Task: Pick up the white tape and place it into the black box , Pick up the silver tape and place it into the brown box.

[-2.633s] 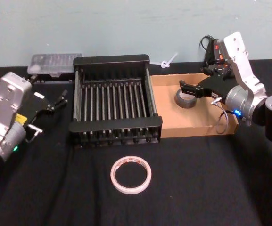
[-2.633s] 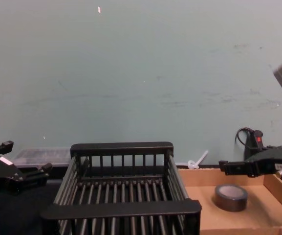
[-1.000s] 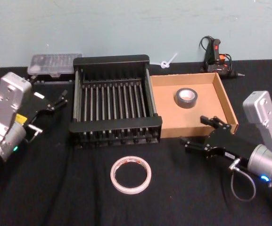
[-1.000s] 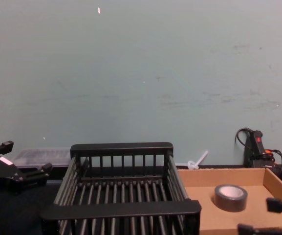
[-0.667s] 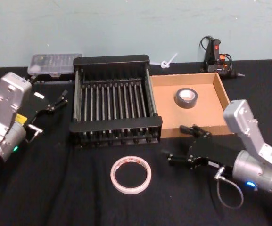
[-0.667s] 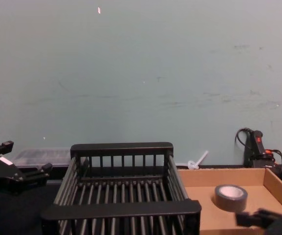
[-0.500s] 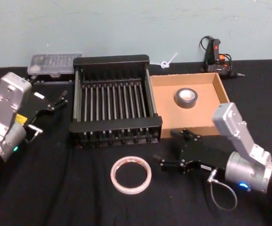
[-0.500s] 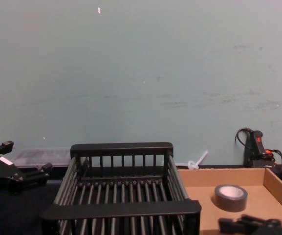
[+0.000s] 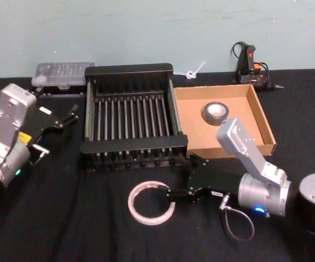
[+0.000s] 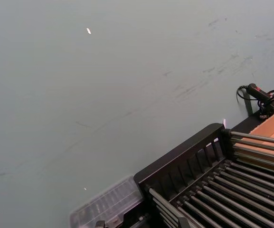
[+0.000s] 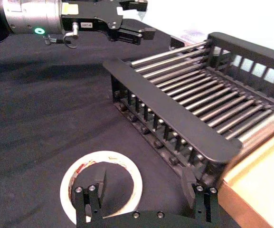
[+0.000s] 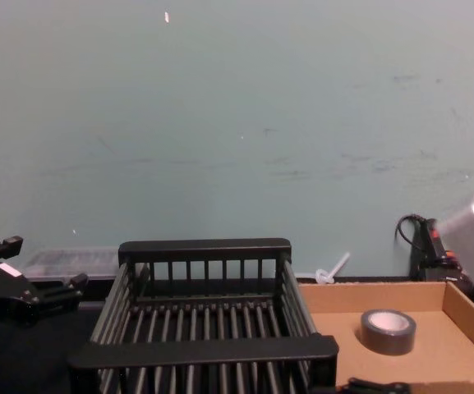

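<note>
The right gripper [image 9: 180, 177] is low over the black table [image 9: 64, 229], reaching toward 9 o'clock in the head view, with its fingers spread wide and nothing between them. One fingertip sits at the right edge of the white tape [image 9: 152, 202]; the other reaches toward the front wall of the black box [image 9: 132, 148]. From the right wrist camera, 1 finger [image 11: 100, 183] hangs above the hole of the white tape [image 11: 80, 178], the other finger [image 11: 189, 187] is well outside the ring, near the black box [image 11: 184, 135]. Whether a pad touches the tape, I cannot tell.

The white tape lies flat on the table at 6 o'clock from the black box, apart from it. The silver tape [image 9: 215, 114] lies flat inside the brown box [image 9: 192, 136], toward its far side; the chest view shows the silver tape [image 12: 388, 331] resting on the floor of the brown box [image 12: 335, 300]. The brown box sits at 3 o'clock from the black box, touching its side.

The left gripper [image 9: 69, 117] is parked at 9 o'clock from the black box, above the table, fingers open and holding nothing. A clear plastic case [image 9: 59, 73] lies beyond it at 12 o'clock. A black and red tool [image 9: 248, 63] rests at 12 o'clock from the brown box.
</note>
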